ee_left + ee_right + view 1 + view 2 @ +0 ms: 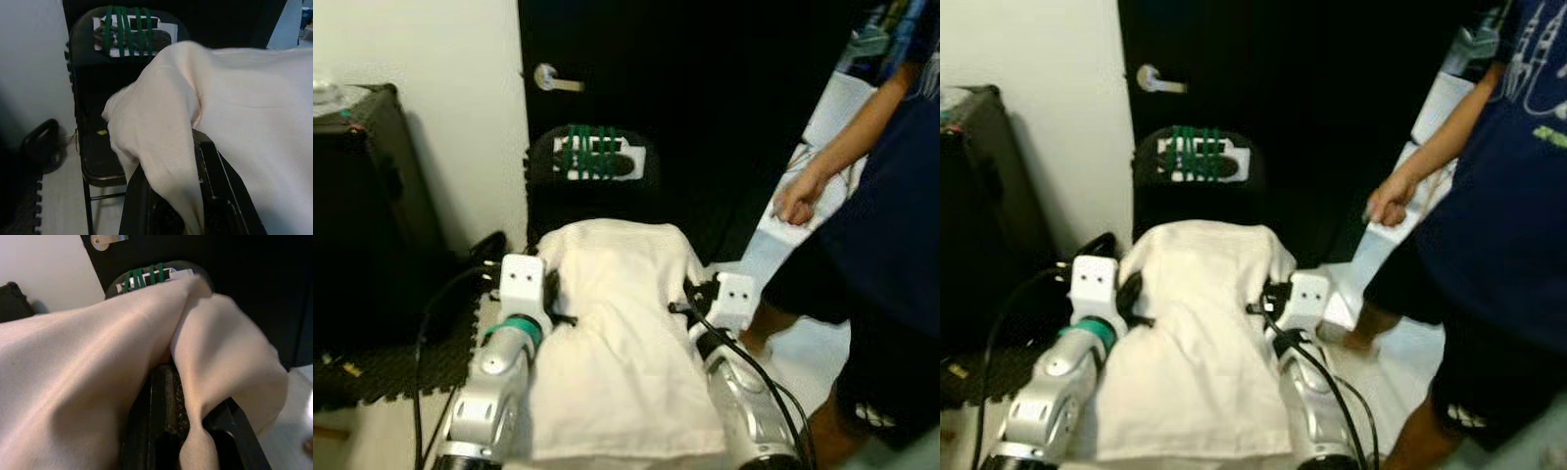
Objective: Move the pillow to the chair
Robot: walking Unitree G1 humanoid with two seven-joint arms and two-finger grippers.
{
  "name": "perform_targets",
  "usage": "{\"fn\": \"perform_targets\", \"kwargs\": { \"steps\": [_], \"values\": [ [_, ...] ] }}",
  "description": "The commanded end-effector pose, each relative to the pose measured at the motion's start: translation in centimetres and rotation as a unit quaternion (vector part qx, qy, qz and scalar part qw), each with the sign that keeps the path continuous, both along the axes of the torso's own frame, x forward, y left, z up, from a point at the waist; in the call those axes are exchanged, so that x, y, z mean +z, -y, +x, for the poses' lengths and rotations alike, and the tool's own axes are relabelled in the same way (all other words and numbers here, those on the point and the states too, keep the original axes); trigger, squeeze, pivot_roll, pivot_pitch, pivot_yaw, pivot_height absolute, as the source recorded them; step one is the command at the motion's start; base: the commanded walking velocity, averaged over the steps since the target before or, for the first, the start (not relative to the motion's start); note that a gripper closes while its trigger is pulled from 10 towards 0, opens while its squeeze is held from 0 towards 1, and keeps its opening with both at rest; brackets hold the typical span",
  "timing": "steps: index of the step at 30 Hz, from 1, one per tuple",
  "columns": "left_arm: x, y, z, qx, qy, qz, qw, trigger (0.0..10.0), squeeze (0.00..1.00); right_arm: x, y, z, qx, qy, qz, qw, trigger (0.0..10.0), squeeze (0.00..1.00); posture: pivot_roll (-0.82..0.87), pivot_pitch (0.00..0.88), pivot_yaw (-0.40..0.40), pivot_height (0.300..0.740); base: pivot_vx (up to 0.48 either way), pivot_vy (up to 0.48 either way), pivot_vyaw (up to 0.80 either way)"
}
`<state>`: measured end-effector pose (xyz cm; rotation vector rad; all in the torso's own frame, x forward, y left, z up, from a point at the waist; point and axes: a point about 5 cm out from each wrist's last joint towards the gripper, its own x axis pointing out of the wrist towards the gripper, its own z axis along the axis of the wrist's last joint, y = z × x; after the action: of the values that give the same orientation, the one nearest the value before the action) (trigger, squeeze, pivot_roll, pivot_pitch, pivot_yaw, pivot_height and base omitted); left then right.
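In front of a black folding metal chair (592,186) with green straps across its backrest, the cream-white soft fabric pillow (617,333) hangs in the air between the two silver arms, its far edge just short of the chair seat. The left gripper (551,294) pinches the pillow's left side and the right gripper (690,299) pinches its right side, cloth draped over the black fingers (215,196) of each. A person in a dark blue shirt (891,196) stands near on the right, one hand (796,204) hanging by the black door (705,98) with a silver lever handle (551,78).
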<state>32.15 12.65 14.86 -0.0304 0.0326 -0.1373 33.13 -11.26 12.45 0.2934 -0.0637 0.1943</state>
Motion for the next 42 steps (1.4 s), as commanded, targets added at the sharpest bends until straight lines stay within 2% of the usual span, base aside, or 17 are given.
{"fn": "perform_targets", "kwargs": {
  "steps": [1, 9, 13, 19, 35, 42],
  "values": [
    [0.73, -0.02, 0.02, -0.003, 0.023, -0.009, 1.0, 10.0, 0.0, 1.1, -1.15, 0.24, 0.024, 0.019, -0.001, 1.0, 10.0, 0.0, 0.02, 0.007, 0.006, 0.74, 0.0, 0.0, 0.0],
    [0.82, 0.54, -0.4, -0.016, 0.032, -0.024, 0.999, 10.0, 0.0, 1.06, -0.74, 0.36, 0.027, 0.019, -0.007, 0.999, 10.0, 0.0, 0.03, 0.0, -0.006, 0.74, 0.0, 0.0, 0.0],
    [0.72, 0.41, -0.32, -0.011, 0.03, -0.013, 0.999, 10.0, 0.0, 0.88, -0.83, 0.52, 0.027, 0.013, -0.007, 1.0, 10.0, 0.0, 0.04, 0.0, -0.029, 0.74, 0.247, 0.0, 0.0],
    [0.7, -0.01, -0.2, -0.004, 0.03, -0.017, 0.999, 10.0, 0.0, 0.92, -1.24, 0.69, 0.032, 0.011, -0.009, 0.999, 10.0, 0.0, 0.05, 0.0, -0.03, 0.74, 0.244, 0.0, 0.0],
    [0.8, 0.21, -0.08, -0.009, 0.031, -0.028, 0.999, 10.0, 0.0, 0.51, -1.09, 0.38, 0.032, 0.009, -0.021, 0.999, 10.0, 0.0, 0.04, 0.0, -0.023, 0.74, 0.269, 0.0, 0.0],
    [0.86, 0.21, 0.04, -0.01, 0.03, -0.029, 0.999, 10.0, 0.0, 0.36, -0.97, 0.13, 0.034, 0.007, -0.023, 0.999, 10.0, 0.0, 0.03, 0.0, -0.018, 0.74, 0.275, 0.0, -0.72]
  ]
}}
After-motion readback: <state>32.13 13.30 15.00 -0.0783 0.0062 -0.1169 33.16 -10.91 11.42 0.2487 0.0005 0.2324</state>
